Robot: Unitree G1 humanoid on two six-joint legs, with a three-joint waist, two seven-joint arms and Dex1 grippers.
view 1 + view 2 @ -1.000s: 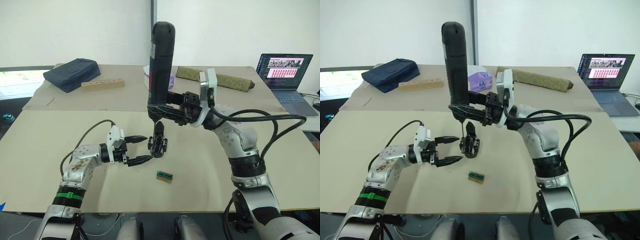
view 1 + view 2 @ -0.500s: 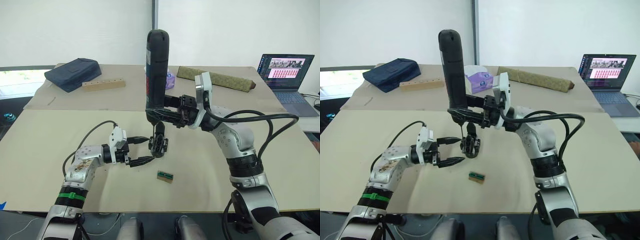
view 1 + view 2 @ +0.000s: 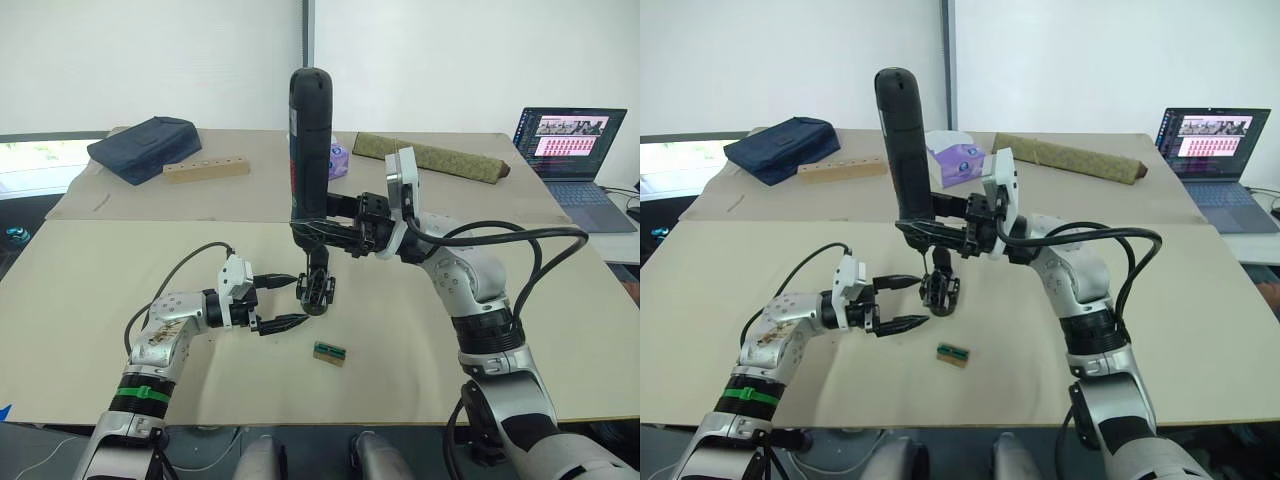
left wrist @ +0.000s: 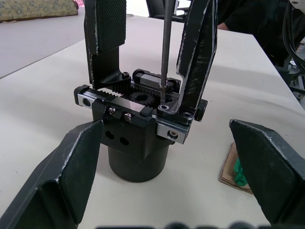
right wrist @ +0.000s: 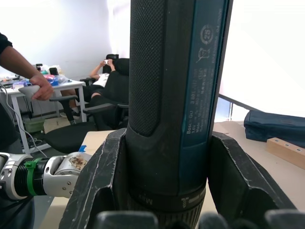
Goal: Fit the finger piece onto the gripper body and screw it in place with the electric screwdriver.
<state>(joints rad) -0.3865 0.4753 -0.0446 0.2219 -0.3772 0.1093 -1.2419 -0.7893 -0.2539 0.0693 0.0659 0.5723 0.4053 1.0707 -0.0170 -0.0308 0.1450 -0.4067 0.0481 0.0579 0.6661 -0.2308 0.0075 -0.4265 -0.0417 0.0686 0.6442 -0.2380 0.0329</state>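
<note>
The gripper body (image 3: 317, 288) stands upright mid-table on its round base. Two black prongs rise from it, and the finger piece (image 4: 196, 57) is one of them. The electric screwdriver (image 3: 310, 140) is held vertical above it, my right gripper (image 3: 322, 228) shut around its lower end. Its thin bit (image 4: 165, 47) comes down between the prongs onto a screw on the body's top. My left gripper (image 3: 293, 300) is open just left of the body, its fingers (image 4: 62, 176) on either side of the base and not touching it.
A small green-and-brown block (image 3: 330, 352) lies just in front of the body. At the back are a navy bag (image 3: 145, 145), a wooden strip with holes (image 3: 205, 168), a purple box (image 3: 958, 160) and an olive fabric roll (image 3: 440, 157). A laptop (image 3: 570, 150) sits far right.
The screwdriver has shifted a little to the left and lower, with its bit now at the body's top. My left gripper has barely moved and stays open.
</note>
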